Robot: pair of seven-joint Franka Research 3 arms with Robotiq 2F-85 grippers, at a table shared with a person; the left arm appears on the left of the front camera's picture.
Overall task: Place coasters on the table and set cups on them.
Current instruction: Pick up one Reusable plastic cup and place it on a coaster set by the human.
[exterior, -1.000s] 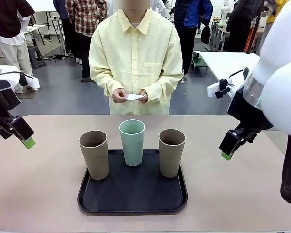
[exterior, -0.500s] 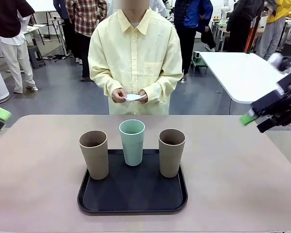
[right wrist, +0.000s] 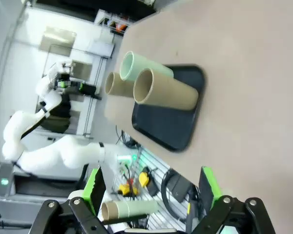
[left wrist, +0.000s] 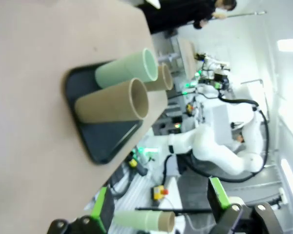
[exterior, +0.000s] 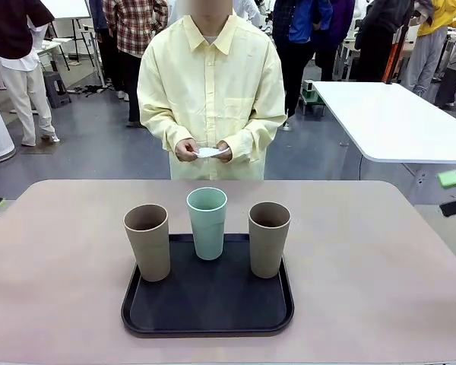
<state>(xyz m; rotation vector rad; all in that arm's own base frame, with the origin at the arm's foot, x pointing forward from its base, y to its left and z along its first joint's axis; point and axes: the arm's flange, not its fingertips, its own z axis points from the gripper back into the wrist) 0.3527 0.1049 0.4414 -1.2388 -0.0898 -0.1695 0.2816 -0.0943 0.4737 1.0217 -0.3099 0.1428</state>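
The coasters point(exterior: 210, 152) show as a thin white piece pinched in the person's hands point(exterior: 187, 150) beyond the far edge of the table point(exterior: 365, 258), none laid down yet. The left brown cup point(exterior: 147, 242), the mint cup point(exterior: 207, 223) a touch farther back and the right brown cup point(exterior: 268, 238) all stand upright on the black tray point(exterior: 207, 304), centre and near. My left gripper point(left wrist: 160, 207) and right gripper point(right wrist: 151, 187) hang off the table's left and right edges, fingers wide apart, empty.

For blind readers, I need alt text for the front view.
A taupe cup, a mint cup and a second taupe cup stand on a black tray on the beige table. Beyond it, a person holds white coasters.
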